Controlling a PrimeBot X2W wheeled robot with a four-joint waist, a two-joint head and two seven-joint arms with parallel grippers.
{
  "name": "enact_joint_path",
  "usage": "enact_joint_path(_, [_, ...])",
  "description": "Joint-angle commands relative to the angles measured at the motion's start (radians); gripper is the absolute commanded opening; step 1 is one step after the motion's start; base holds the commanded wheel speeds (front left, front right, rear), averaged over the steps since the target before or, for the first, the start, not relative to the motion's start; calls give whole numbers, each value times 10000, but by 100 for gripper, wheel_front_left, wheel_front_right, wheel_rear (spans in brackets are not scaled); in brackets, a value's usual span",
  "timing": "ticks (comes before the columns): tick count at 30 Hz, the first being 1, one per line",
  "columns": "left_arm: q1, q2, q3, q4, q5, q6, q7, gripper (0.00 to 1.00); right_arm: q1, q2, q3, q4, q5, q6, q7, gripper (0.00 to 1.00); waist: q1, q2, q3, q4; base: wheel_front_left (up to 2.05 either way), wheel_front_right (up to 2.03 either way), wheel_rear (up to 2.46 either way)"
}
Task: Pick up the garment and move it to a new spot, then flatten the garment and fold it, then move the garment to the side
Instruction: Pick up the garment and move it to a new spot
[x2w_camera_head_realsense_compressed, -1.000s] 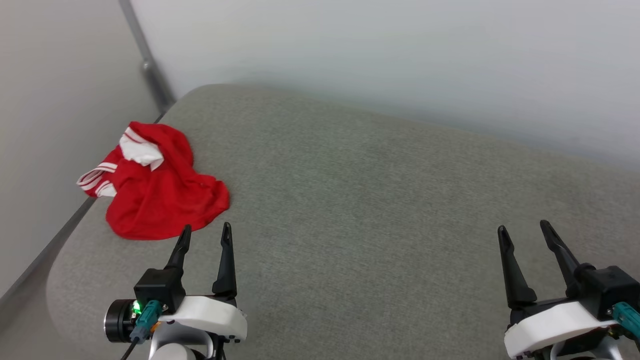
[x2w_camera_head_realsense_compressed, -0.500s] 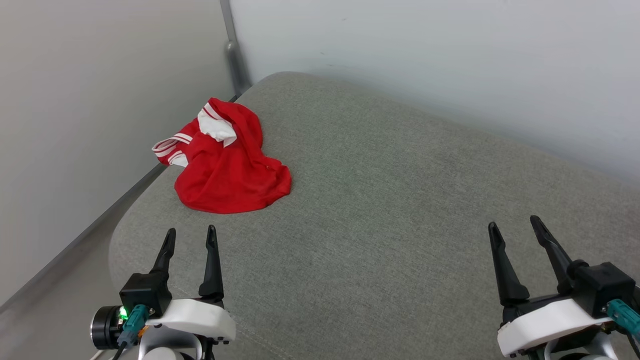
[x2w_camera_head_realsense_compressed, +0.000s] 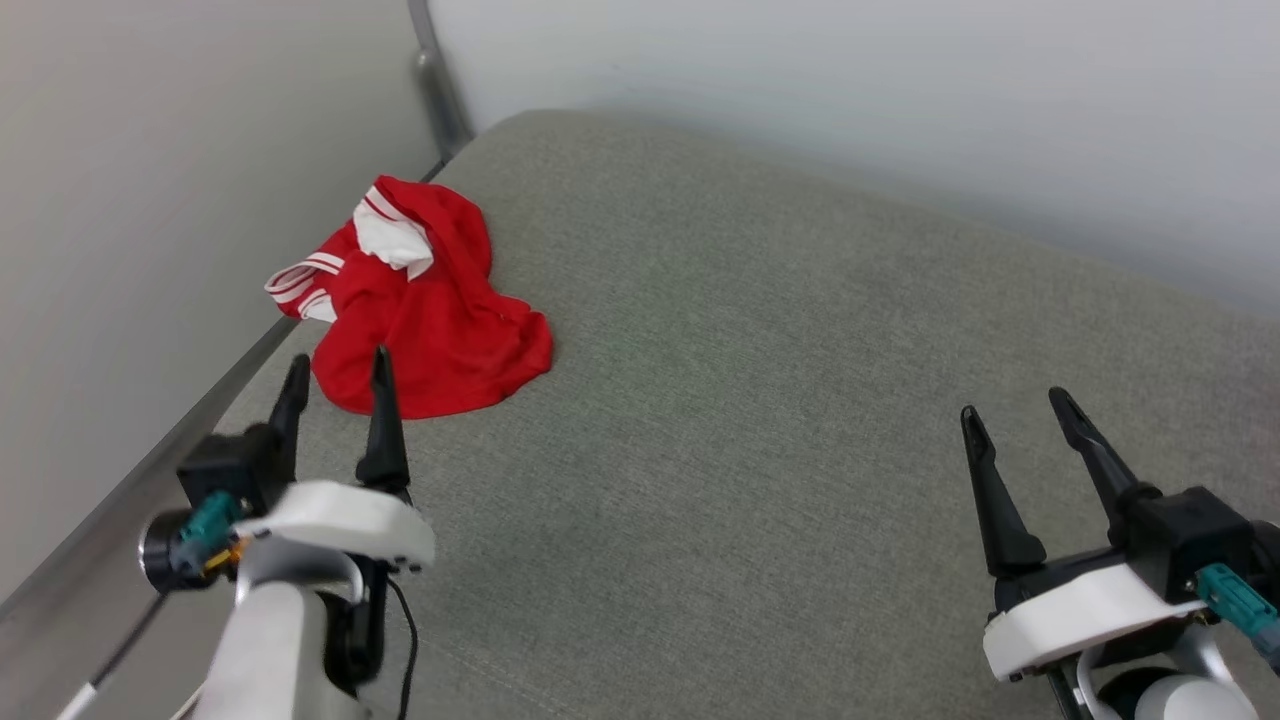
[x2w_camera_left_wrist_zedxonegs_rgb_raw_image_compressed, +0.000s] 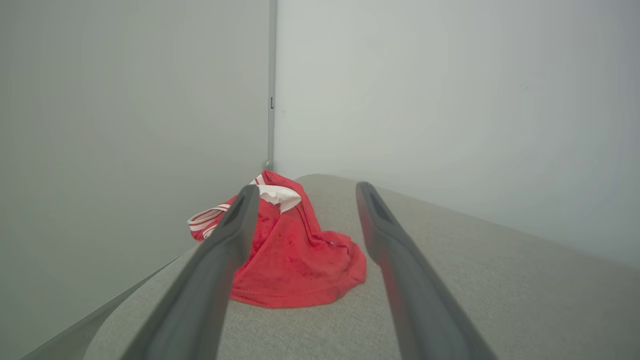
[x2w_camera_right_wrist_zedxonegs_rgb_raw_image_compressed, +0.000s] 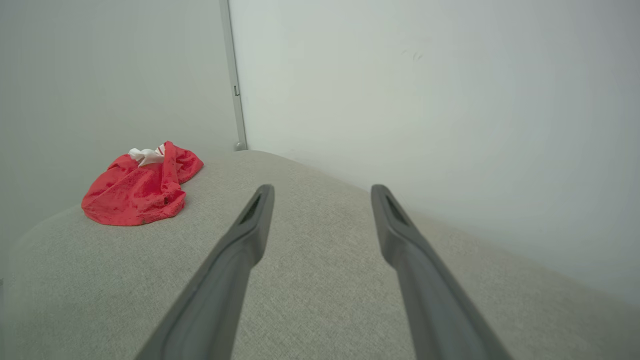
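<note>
- A grey fabric cushion (x2w_camera_head_realsense_compressed: 760, 340) is seen to fill the middle of the scene, with rounded corners at the far left and near left.
- Its left edge is bordered by a pale left wall (x2w_camera_head_realsense_compressed: 150, 140) with a narrow gap between them; its far edge is run along by a pale far wall (x2w_camera_head_realsense_compressed: 860, 70).
- A grey metal post (x2w_camera_head_realsense_compressed: 434, 85) stands in the corner where the two walls meet.
- The garment (x2w_camera_head_realsense_compressed: 430, 320) is found crumpled in a heap at the far left of the cushion, close to the left edge (its striped white-and-red trim reaches that edge).
- A wide stretch of bare cushion lies to the right of the garment and towards the near side.
- Writing on the red cloth cannot be made out in the folds; a patch of white fabric is shown at the far end of the heap.
- The left gripper (x2w_camera_head_realsense_compressed: 338, 362) is held with its fingers spread wide and nothing gripped, its tips well above the near hem of the garment; the cloth is not touched.
- The right gripper (x2w_camera_head_realsense_compressed: 1014, 406) is held equally wide apart over the near right of the cushion, well apart from the garment, with nothing gripped.
</note>
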Motion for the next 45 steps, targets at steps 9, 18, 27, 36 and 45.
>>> enact_joint_path(9, [-3026, 1153, 617, 1169, -684, 7, 2731, 100, -1140, -481, 277, -763, -210, -7, 443, 100, 0, 0, 2201, -1387, 0, 0, 0])
enact_joint_path(18, [-5013, 3075, 1184, 2859, -1565, -468, 5880, 100, -2246, -930, 418, -1227, -29, -7, 376, 100, 0, 0, 4222, -2534, 0, 0, 0])
enact_joint_path(27, [-5282, 4063, 1537, 4536, -2059, -124, 8569, 100, -2682, -928, 492, -1035, 60, -7, 103, 100, 0, 0, 4913, -3031, 0, 0, 0])
enact_joint_path(36, [-4994, 3954, 1594, 5113, -2175, 177, 8833, 0, -2759, -878, 479, -894, 98, -7, -5, 100, 0, 0, 4843, -3092, 0, 0, 0])
enact_joint_path(45, [-5268, 4218, 1457, 4407, -1623, 605, 6772, 0, -2261, -676, 359, -618, 166, -7, -124, 100, 0, 0, 3712, -2915, 0, 0, 0])
